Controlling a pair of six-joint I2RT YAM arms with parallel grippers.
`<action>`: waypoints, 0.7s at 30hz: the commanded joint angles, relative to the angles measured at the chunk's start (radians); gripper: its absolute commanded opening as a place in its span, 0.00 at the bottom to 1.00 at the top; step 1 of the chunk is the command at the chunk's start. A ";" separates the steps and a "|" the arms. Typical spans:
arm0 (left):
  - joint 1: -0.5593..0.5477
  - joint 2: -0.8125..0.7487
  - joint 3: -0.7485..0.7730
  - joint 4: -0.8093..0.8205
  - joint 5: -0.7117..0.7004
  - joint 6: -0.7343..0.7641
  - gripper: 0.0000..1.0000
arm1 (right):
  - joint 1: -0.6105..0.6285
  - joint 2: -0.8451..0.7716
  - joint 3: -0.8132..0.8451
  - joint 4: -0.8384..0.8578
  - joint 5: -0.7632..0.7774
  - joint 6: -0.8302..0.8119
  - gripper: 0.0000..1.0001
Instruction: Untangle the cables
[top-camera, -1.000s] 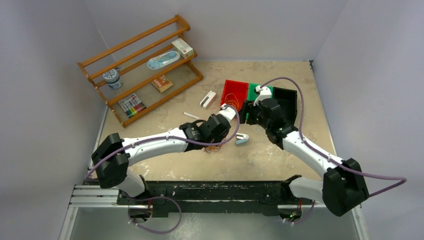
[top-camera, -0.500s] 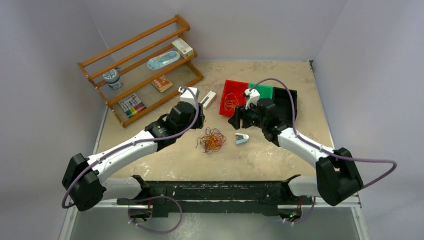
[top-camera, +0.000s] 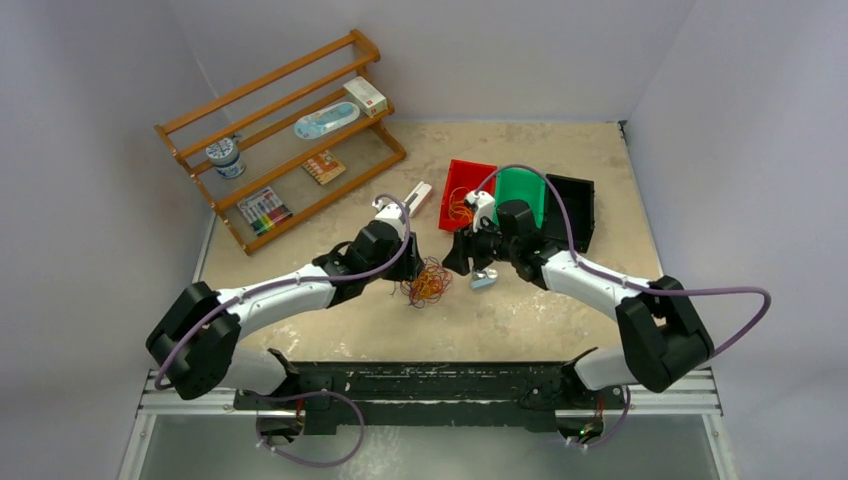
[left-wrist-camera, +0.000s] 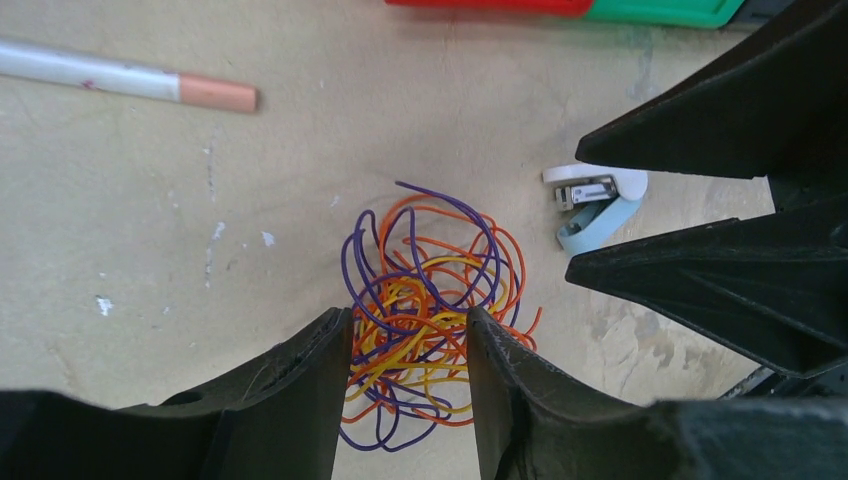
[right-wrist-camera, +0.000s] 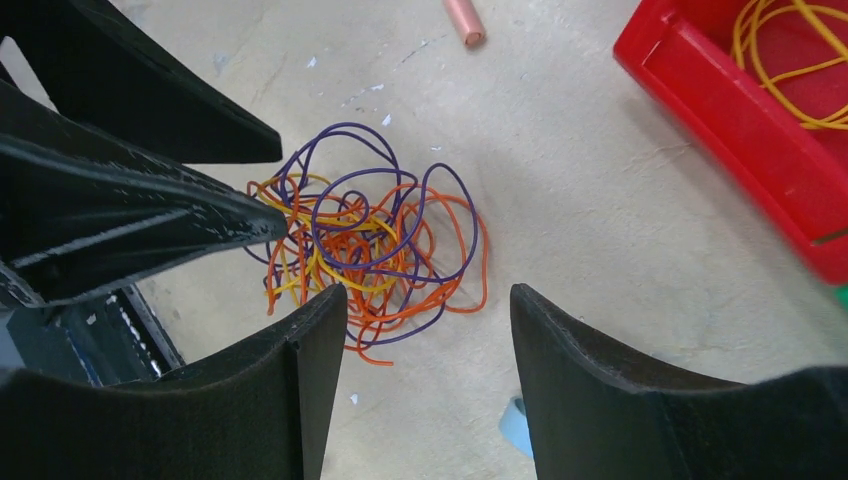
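With jaws apart, the left gripper is held over the 10 o'clock edge of the cables, a loose heap on the table. The right gripper, likewise open and empty, is held with the heap at its 11 o'clock. A grasp is being lined up; next, separate strands must be pinched and drawn apart

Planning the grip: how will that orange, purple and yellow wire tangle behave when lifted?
The tangle is thin looping strands, so probably light and floppy. Strands interlace, so it likely rises as one clump. The left hand, open over it, may catch only some loops.
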 joint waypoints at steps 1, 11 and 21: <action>0.003 0.026 -0.021 0.110 0.076 -0.009 0.46 | 0.018 0.022 0.042 -0.014 -0.059 -0.035 0.63; 0.003 0.064 -0.063 0.123 0.061 0.000 0.48 | 0.073 0.066 0.029 0.053 -0.154 -0.029 0.64; 0.003 0.083 -0.078 0.122 0.026 -0.010 0.36 | 0.110 0.132 0.045 0.039 0.142 0.043 0.47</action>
